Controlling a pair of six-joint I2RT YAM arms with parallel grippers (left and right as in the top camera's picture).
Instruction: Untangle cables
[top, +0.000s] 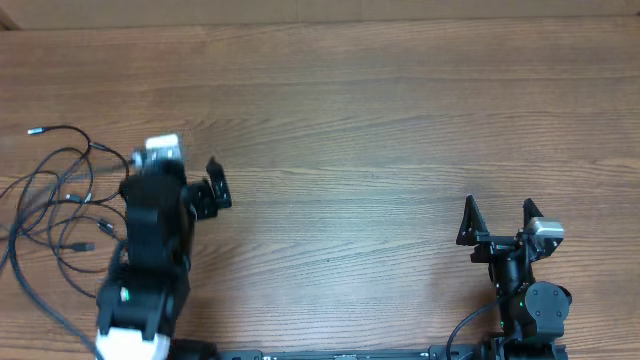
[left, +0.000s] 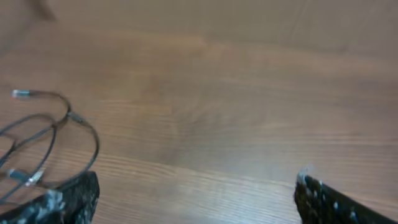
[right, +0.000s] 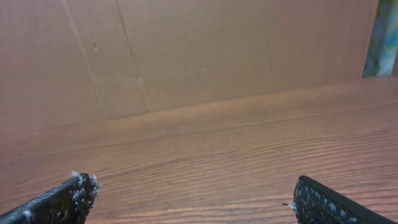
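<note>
The cables are thin black cords with small silvery plug ends, lying in loose overlapping loops at the table's left edge. In the left wrist view the loops sit at the left, with one plug end pointing left. My left gripper is open and empty just right of the loops, and its left finger is close to them. Its jaws are spread wide over bare wood. My right gripper is open and empty at the front right, far from the cables. Its jaws frame only wood.
The wooden table stretches between the two arms. A brown wall rises behind the table's far edge in the right wrist view. Thicker black arm wires hang near the right arm's base.
</note>
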